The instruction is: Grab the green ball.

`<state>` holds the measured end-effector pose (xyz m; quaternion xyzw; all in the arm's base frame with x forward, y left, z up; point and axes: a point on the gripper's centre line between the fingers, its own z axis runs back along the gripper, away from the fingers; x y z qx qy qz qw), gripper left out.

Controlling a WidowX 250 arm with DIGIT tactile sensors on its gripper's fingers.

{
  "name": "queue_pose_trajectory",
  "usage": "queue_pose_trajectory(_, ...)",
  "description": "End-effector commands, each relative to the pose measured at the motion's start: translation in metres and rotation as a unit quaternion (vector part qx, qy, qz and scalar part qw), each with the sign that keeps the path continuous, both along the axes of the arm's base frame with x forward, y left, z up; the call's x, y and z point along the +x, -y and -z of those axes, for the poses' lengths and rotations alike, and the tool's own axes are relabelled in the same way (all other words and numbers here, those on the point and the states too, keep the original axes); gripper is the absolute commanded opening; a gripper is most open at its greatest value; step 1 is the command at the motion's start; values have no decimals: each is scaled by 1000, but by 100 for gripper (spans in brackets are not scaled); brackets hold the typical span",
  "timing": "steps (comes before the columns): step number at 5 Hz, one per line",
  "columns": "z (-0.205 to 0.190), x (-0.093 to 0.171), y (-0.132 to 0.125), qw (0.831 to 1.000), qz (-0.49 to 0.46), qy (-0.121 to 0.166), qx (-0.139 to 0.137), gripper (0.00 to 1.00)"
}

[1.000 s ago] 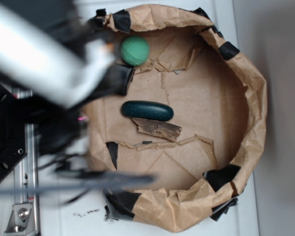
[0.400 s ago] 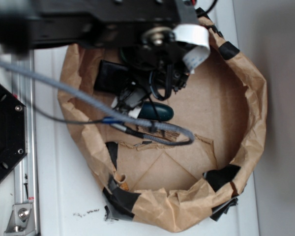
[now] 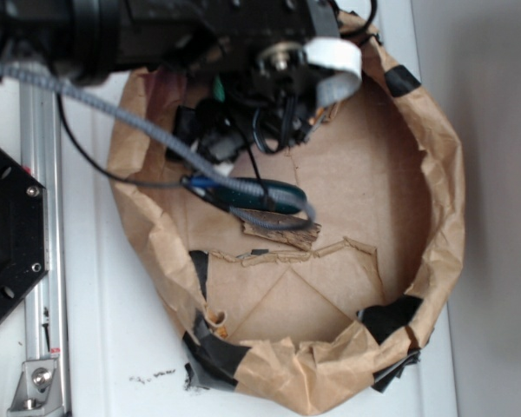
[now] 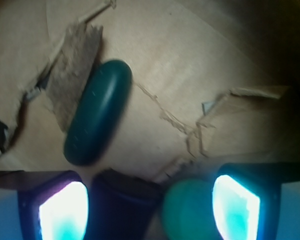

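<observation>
In the wrist view the green ball (image 4: 187, 211) lies blurred at the bottom, between my two lit fingers and close against the right finger (image 4: 236, 207). The gripper (image 4: 150, 210) is open, its jaws wide apart around the ball and a black square pad (image 4: 121, 204) beside it. From the exterior view the arm covers the bin's upper left. Only a thin sliver of the green ball (image 3: 217, 89) shows under it, and the gripper (image 3: 219, 117) is mostly hidden there.
A dark teal oval object (image 4: 97, 112) lies beyond the fingers beside a scrap of wood (image 3: 282, 233). Crumpled brown paper walls (image 3: 443, 200) with black tape ring the cardboard floor. A grey cable (image 3: 156, 130) loops across the bin's left half.
The arm has swung in over the bin's upper left and now covers the ball. Since 0.4 s ago it shifted slightly up, uncovering the wood scrap and more of the teal oval.
</observation>
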<state>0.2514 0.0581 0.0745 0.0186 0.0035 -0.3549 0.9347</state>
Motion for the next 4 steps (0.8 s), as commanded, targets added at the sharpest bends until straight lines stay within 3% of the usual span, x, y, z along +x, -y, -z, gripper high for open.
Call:
queue_pose_trajectory(1, 5, 1, -21, 998, 37, 19, 45, 100)
queue_pose_trajectory(2, 6, 1, -34, 996, 53, 26, 68, 100)
queue_pose_trajectory(3, -2, 13, -41, 994, 49, 54, 81, 100)
queue_pose_trajectory(4, 3, 21, -36, 989, 70, 73, 107, 100)
